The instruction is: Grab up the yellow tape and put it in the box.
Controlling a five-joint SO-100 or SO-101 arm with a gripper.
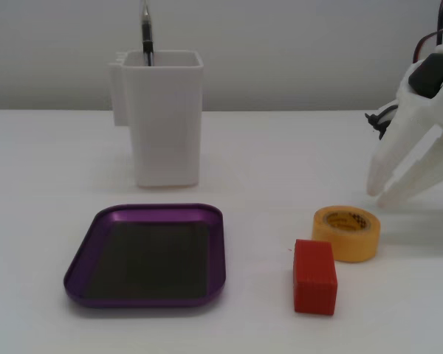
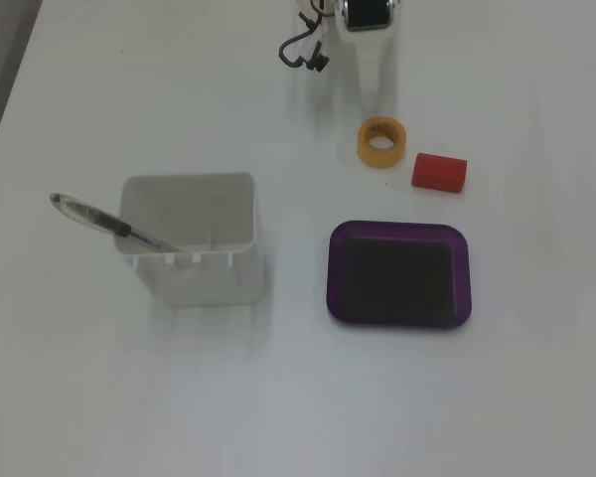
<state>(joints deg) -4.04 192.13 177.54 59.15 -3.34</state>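
One yellow tape (image 1: 346,232), print illegible

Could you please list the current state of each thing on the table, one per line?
yellow tape: lying flat on the table, not gripped, beside the red block.
red block: resting on the table, apart from the tray.
purple tray: empty, flat on the table.
white container: upright, holding a pen.
pen: leaning in the container, tip sticking out.
gripper: closed, empty, just behind the tape.

In a fixed view, tape (image 1: 346,232) lies right of box (image 1: 146,254).
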